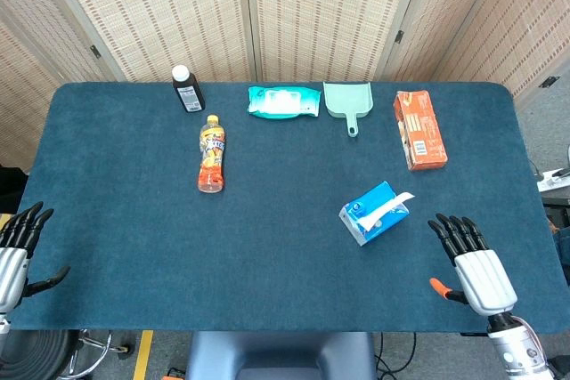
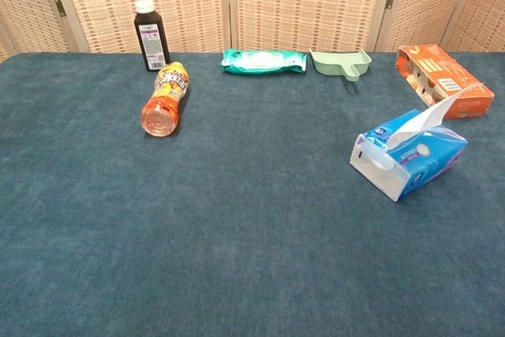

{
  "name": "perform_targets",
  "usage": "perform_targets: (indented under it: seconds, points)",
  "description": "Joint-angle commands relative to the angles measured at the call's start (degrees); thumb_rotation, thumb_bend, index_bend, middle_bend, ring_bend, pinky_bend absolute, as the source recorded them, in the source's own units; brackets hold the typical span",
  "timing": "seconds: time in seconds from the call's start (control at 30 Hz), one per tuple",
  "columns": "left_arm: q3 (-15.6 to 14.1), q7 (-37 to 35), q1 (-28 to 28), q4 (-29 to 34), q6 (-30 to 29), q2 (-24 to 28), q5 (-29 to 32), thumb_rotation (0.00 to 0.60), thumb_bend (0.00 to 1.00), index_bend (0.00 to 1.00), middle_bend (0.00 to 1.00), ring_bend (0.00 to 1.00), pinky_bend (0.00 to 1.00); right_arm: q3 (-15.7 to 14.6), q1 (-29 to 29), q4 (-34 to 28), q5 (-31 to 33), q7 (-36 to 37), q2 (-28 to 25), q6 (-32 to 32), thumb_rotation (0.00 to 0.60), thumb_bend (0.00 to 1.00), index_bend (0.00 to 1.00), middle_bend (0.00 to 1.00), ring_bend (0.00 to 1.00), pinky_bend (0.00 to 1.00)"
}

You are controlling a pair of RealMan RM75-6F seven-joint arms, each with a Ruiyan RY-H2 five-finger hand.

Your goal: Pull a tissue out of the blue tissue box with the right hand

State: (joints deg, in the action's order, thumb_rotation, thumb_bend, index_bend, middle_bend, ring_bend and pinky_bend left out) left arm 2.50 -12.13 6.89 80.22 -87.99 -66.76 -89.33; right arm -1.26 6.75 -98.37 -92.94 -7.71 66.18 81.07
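Head view: right robot hand (image 1: 474, 264) open nr blue tissue box (image 1: 374, 213).

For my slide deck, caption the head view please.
Right hand open beside the blue tissue box, a tissue poking out, untouched.

High overhead head view, low close chest view, shared blue table (image 1: 267, 246).
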Motion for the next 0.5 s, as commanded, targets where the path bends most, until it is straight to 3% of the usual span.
perform_targets:
  seconds: [0.03,0.3,0.5]
  points:
    - [-0.03,0.04,-0.02,0.04,-0.01,0.03,-0.02,0.600,0.26,0.00,0.00,0.00,0.12,0.03,0.10,0.06,0.06,0.08,0.03,-0.16,0.600,0.11,0.00,0.00,0.00,0.00]
    - [-0.12,0.22,0.06,-0.06,0.25,-0.06,-0.05,0.600,0.26,0.00,0.00,0.00,0.12,0.88,1.37,0.60,0.87,1.59,0.39,-1.71,0.600,0.11,0.00,0.00,0.00,0.00]
    - [-0.23,0.56,0.18,0.12,0.38,-0.09,-0.27,0.600,0.26,0.00,0.00,0.00,0.12,3.60,3.94,0.89,2.50,1.56,1.57,-3.54,0.600,0.12,0.00,0.01,0.00,0.00]
